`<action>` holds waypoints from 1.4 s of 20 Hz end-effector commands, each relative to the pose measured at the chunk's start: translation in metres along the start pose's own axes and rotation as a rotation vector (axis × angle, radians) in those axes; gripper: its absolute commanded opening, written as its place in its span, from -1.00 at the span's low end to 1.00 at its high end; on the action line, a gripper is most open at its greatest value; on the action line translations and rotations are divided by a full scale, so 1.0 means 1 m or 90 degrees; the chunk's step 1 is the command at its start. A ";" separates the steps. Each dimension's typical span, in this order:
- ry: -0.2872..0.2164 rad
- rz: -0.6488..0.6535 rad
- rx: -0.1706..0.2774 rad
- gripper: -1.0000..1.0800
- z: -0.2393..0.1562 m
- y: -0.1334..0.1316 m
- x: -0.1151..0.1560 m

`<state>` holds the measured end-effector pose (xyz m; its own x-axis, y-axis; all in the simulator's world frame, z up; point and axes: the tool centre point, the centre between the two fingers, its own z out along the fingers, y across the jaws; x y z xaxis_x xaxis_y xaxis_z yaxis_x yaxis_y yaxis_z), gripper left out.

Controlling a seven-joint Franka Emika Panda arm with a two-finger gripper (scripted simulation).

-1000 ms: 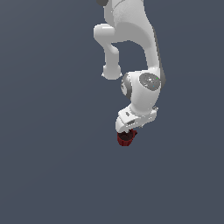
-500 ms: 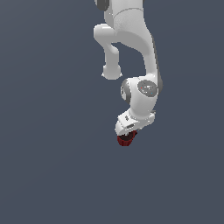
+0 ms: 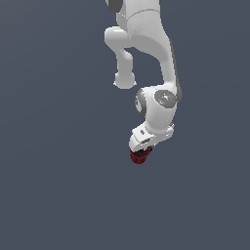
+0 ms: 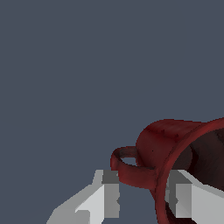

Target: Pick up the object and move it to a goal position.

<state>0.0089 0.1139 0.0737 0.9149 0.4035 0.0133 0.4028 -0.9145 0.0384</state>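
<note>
Holding the mug (image 4: 175,148) is what my fingers (image 4: 107,197) seem to be doing right now. In the wrist view one pale finger sits just outside the loop handle (image 4: 129,168), and my other finger (image 4: 183,197) sits on the far side of the red rim, at the mouth of the cup. The rim and the base of the handle lie between the two fingers, so my gripper (image 4: 142,197) is closed in close around that part of the mug, with only a small gap left. The mug is dark red with a dark inside, and it is upright so its open mouth faces toward my wrist camera. In the exterior view my white arm (image 3: 146,49) bends down from the top of the picture, and my gripper (image 3: 141,149) is at its low end. The mug (image 3: 138,156) peeks out right under my hand, a small red shape touching the fingers. All around is one flat grey-blue ground (image 3: 49,171), and I cannot tell from these pictures if the mug is resting on it or lifted off it.
</note>
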 end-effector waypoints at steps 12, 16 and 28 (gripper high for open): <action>-0.001 0.001 0.000 -1.00 -0.029 -0.005 -0.007; -0.001 0.001 -0.001 -1.00 -0.055 -0.010 -0.013; -0.001 0.001 -0.001 -1.00 -0.181 -0.035 -0.040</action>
<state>-0.0415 0.1327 0.2330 0.9157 0.4018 0.0083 0.4012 -0.9152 0.0391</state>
